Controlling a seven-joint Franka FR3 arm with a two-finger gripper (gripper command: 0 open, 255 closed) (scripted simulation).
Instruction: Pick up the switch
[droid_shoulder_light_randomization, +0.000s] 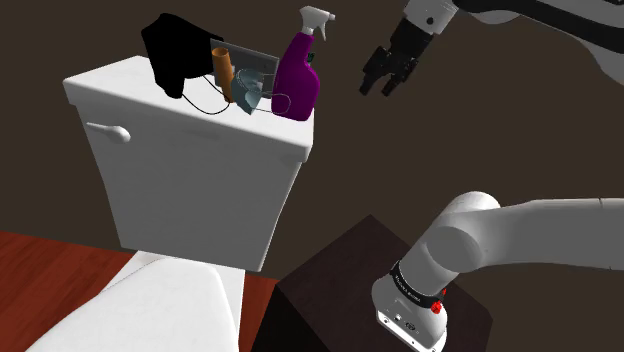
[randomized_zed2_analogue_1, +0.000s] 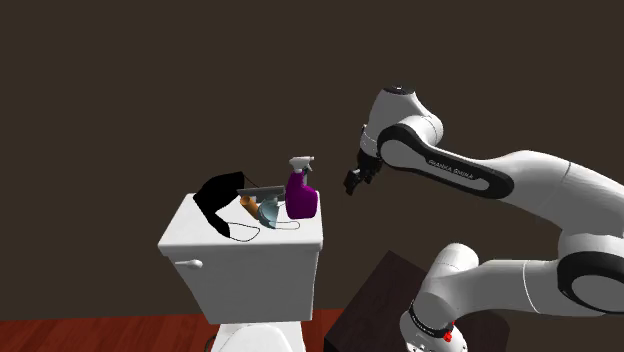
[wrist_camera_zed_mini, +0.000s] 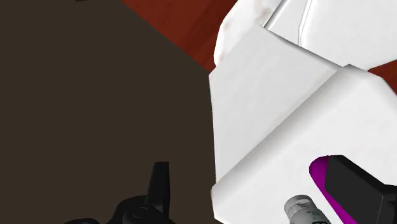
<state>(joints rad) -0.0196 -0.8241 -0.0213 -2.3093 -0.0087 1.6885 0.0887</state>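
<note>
The switch looks like a flat grey slab (droid_shoulder_light_randomization: 252, 58) standing on edge at the back of the white toilet tank lid (droid_shoulder_light_randomization: 120, 82), partly hidden by the things in front of it. It is also behind the bottle in the second exterior view (randomized_zed2_analogue_1: 262, 190). My gripper (droid_shoulder_light_randomization: 385, 84) hangs in the air off the lid's end, beyond the purple spray bottle (droid_shoulder_light_randomization: 297, 82), open and empty. From the second exterior view the gripper (randomized_zed2_analogue_1: 355, 183) is level with the bottle's top (randomized_zed2_analogue_1: 302, 162). In the wrist view one finger (wrist_camera_zed_mini: 160, 183) stands well apart from the other, beside the bottle's nozzle (wrist_camera_zed_mini: 305, 210).
Crowded on the lid with the slab are a black cloth-like thing (droid_shoulder_light_randomization: 178, 50), an orange cylinder (droid_shoulder_light_randomization: 225, 70), a pale blue face mask (droid_shoulder_light_randomization: 250, 95) and the spray bottle. The toilet seat (droid_shoulder_light_randomization: 150, 310) lies below. A dark wall stands behind. My stand (droid_shoulder_light_randomization: 340, 280) sits lower right.
</note>
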